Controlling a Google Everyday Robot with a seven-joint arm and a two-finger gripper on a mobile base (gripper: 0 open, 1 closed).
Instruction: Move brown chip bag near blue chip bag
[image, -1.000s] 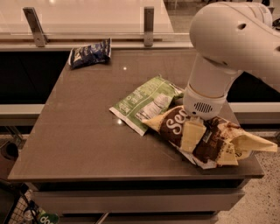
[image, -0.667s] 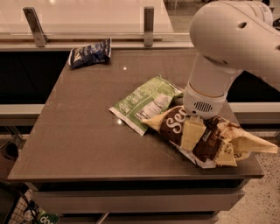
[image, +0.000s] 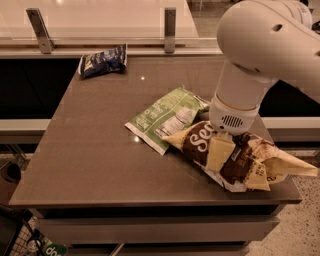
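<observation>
Here, in the camera view, the gripper (image: 228, 156) was down at the table's (image: 90, 155) right front, its fingers (image: 219, 153) clamped on the crumpled middle of the brown chip bag (image: 199, 144). That bag lay touching the green-and-white bag (image: 167, 117). The blue chip bag (image: 102, 61) sat well apart at the far left edge.

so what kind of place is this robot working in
Probably an office break area or snack counter: a brown countertop backed by a glass panel on metal posts, with snack bags on it: blue chip bag, green-and-white bag, brown chip bag. The gripper is down on the brown chip bag.
</observation>
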